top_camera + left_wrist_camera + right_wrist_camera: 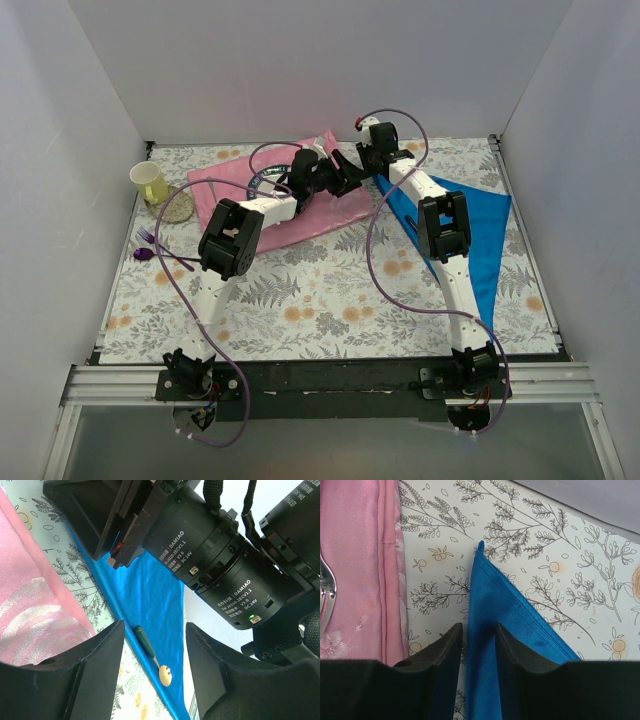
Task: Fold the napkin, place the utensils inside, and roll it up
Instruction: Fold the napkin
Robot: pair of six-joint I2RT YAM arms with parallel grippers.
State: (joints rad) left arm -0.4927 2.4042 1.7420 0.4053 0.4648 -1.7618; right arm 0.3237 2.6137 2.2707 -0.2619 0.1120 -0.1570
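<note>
The blue napkin (472, 228) lies folded in a triangle at the right of the table, one corner pointing back-left. My right gripper (373, 172) is at that corner; in the right wrist view its jaws (479, 630) stand narrow, astride the napkin's (510, 610) left edge with cloth between them. The gold-bowled spoon (153, 656) with a dark green handle lies on the napkin (150, 592) near its edge. My left gripper (155, 627) hovers over the pink mat's right edge, open and empty, beside the right wrist (345, 180). In the top view the spoon's dark handle shows beside the right arm.
The pink mat (255, 190) lies back-left under the left arm, with a silver fork (326, 595) on it. A yellow cup (150, 182), a round coaster (178, 210) and purple plastic cutlery (150, 242) are at the far left. White walls enclose the table.
</note>
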